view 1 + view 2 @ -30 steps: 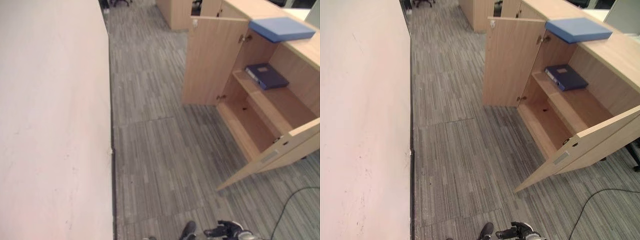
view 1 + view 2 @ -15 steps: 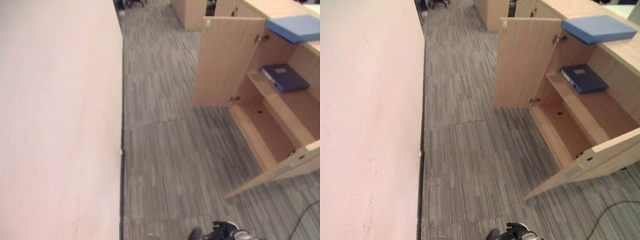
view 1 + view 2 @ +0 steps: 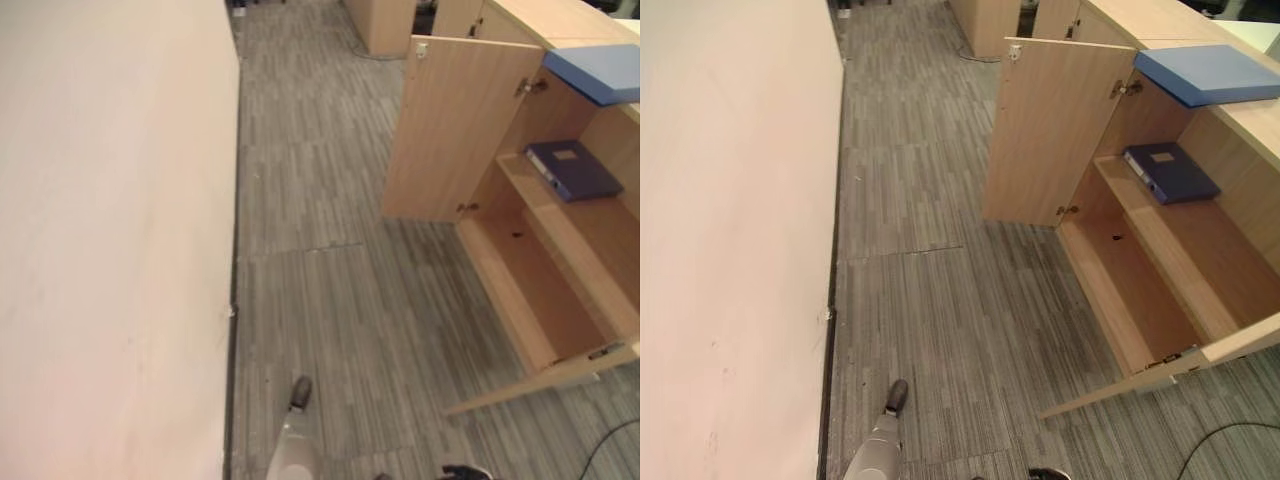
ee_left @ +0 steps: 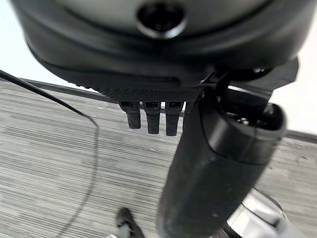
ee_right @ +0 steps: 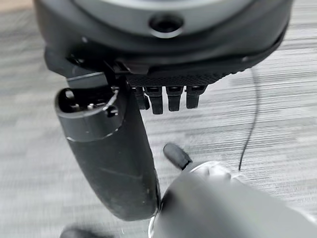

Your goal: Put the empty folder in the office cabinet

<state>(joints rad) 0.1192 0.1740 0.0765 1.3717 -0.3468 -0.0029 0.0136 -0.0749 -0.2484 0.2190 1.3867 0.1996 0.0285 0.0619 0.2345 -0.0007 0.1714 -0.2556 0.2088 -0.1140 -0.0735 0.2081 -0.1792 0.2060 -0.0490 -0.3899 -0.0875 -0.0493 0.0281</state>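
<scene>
A light blue folder lies flat on top of the wooden office cabinet, which stands at the right with both doors swung open. On its upper shelf lies a dark blue binder; the lower shelf is bare. My left hand hangs over the grey carpet, fingers relaxed, holding nothing. My right hand hangs the same way over the carpet, also open with nothing in it. Both hands are far from the cabinet.
A long pale wall runs along the left. Grey striped carpet lies between it and the cabinet. The far door and the near door stick out over the floor. More wooden cabinets stand at the back.
The whole picture has shifted, so the camera has moved; the cabinet now shows more from above. The folder and the binder lie where they were.
</scene>
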